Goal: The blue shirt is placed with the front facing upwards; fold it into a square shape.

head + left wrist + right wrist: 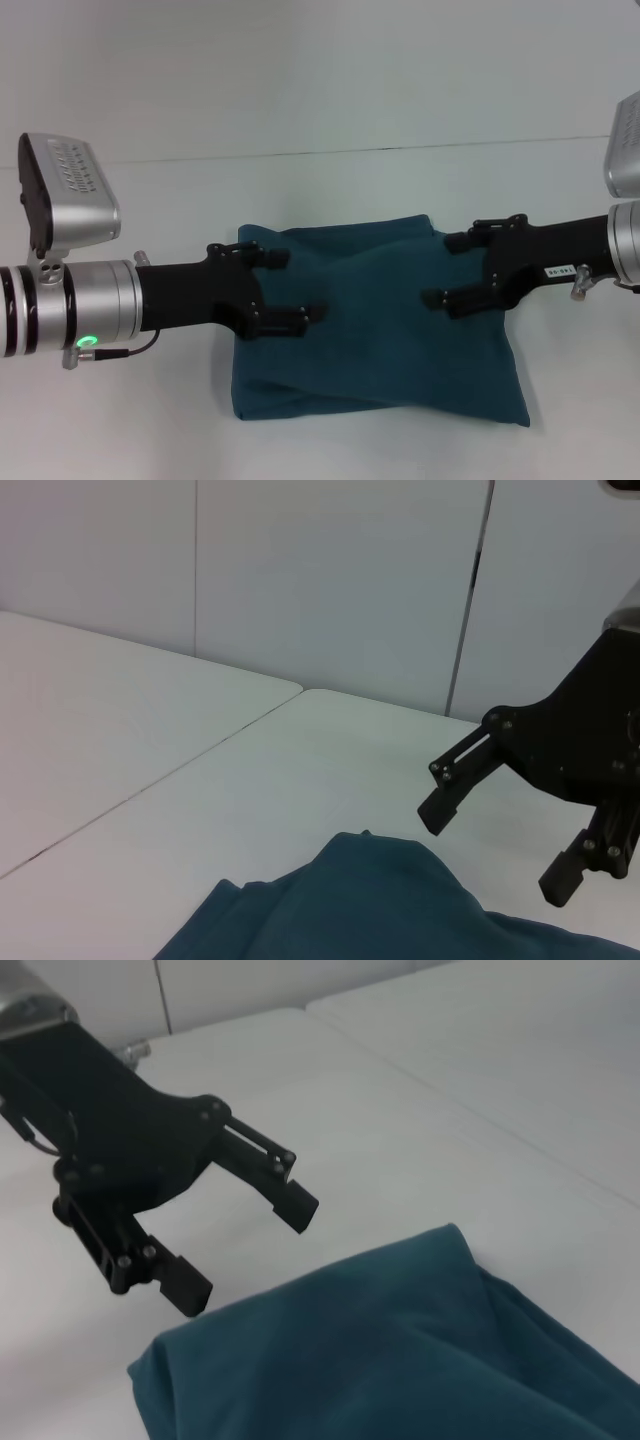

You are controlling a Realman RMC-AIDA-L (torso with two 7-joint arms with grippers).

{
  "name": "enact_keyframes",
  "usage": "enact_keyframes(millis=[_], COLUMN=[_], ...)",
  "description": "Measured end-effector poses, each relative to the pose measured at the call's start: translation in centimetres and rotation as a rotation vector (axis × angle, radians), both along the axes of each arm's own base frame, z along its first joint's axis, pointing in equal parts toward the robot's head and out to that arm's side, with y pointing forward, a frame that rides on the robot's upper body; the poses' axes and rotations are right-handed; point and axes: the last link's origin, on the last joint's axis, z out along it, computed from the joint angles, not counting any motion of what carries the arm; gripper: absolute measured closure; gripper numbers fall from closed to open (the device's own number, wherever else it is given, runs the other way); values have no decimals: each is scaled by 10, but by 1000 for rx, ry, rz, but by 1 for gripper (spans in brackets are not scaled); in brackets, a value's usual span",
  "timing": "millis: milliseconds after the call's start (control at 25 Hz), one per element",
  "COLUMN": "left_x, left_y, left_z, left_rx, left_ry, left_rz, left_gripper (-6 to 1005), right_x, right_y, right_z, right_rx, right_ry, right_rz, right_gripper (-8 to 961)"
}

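Note:
The blue shirt [380, 345] lies folded into a rough square, a little wider at the near edge, on the white table [330, 185]. No print shows on its upper face. My left gripper [293, 288] hovers over the shirt's left part, open with nothing between its fingers. My right gripper [447, 270] hovers over the shirt's right part, also open and holding nothing. In the left wrist view the right gripper [495, 852] hangs above a corner of the blue shirt [400, 910]. The right wrist view has the left gripper [245, 1252] above another corner of the blue shirt [400, 1360].
A seam [400, 148] between table panels runs across behind the shirt. A pale wall [330, 580] stands beyond the table's far edge. Bare white tabletop surrounds the shirt on all sides.

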Motion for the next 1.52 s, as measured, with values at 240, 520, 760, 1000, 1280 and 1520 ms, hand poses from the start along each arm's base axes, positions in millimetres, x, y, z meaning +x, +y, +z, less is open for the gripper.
enact_keyframes(millis=[240, 520, 760, 1000, 1280, 1520], left_x=[-2, -12, -10, -12, -12, -12], left_y=[-1, -6, -9, -10, -10, -10], left_z=[2, 18, 22, 21, 20, 19], left_rx=[14, 176, 172, 163, 160, 155], left_ry=[-15, -118, -173, -154, -154, -153], left_rz=[12, 32, 34, 30, 33, 34], left_gripper=[123, 123, 123, 123, 123, 123], right_x=[3, 11, 15, 17, 17, 16], right_y=[0, 2, -3, -4, -3, -3], right_z=[1, 10, 7, 9, 9, 9], right_rx=[13, 137, 141, 142, 145, 141], right_ry=[2, 107, 138, 132, 131, 128], right_rz=[-10, -36, -25, -30, -29, -26], right_gripper=[19, 19, 27, 29, 29, 29])
